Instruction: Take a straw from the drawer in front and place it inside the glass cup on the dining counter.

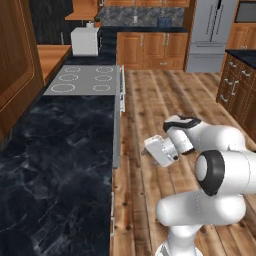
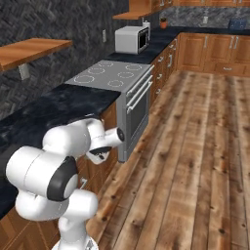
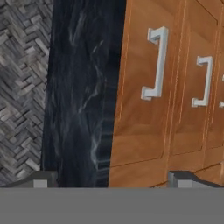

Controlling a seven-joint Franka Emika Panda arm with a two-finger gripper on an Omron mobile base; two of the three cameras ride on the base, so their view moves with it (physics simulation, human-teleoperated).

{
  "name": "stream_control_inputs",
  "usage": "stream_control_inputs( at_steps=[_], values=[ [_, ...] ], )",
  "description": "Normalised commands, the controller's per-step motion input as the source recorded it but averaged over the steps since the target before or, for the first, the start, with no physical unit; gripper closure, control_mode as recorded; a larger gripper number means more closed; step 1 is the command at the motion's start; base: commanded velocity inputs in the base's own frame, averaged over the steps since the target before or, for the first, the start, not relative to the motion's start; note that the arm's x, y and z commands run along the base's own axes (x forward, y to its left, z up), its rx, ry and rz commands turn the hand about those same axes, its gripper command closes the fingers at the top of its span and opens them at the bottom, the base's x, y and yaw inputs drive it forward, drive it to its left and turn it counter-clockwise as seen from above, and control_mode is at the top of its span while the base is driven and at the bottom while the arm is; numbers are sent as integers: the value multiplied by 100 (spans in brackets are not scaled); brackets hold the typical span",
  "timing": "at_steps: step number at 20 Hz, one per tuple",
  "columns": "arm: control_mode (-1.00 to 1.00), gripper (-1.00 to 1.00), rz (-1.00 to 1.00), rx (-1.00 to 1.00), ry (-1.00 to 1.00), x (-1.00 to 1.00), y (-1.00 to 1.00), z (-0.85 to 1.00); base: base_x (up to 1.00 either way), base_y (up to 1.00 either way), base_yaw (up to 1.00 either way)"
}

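Facing black marble worktop point(image 1: 55, 165) over shut wooden drawer point(image 3: 144, 100)

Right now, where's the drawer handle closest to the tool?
In the hand view, the silver drawer handle sits upper centre-right on the brown drawer front, just beside the black marble worktop, with a second handle farther over.

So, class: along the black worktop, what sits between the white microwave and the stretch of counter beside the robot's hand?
The grey cooktop with ring burners lies between the microwave and the black worktop near the open hand, as the right base view shows.
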Motion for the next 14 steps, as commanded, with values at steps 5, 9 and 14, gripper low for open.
stream_control_inputs(
  at_steps=[5,9,14],
  values=[
    [-100,-100,0,10,0,0,12,-27,0,0,0],
    [-100,-100,0,17,0,1,2,-32,0,0,0],
    [-100,-100,0,16,1,8,4,-22,0,0,0]
  ],
)
